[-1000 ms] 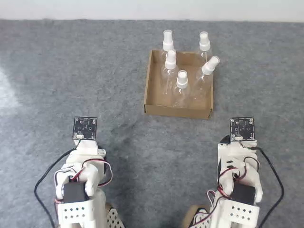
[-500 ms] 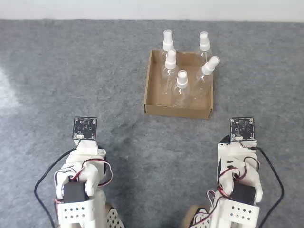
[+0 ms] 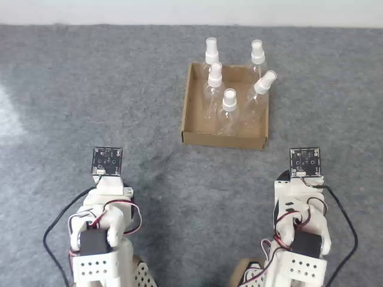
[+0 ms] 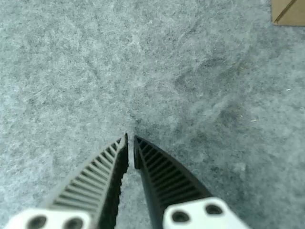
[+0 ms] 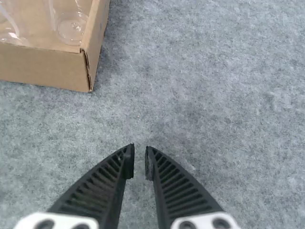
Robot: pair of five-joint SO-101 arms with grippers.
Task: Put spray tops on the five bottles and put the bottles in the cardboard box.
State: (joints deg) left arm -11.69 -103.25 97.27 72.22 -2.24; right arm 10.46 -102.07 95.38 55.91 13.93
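Over grey carpet (image 4: 190, 71), left gripper (image 4: 131, 139) and right gripper (image 5: 139, 150) pointing forward, jaws almost together, nothing held.

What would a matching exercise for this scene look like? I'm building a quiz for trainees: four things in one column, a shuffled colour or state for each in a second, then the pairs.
Column one
1. cardboard box
2. spray top
3. front right bottle
4. left gripper

Column two
a. shut, over grey carpet
b. leaning
c. brown, open on top
d. white

Pairs: 1-c, 2-d, 3-b, 4-a
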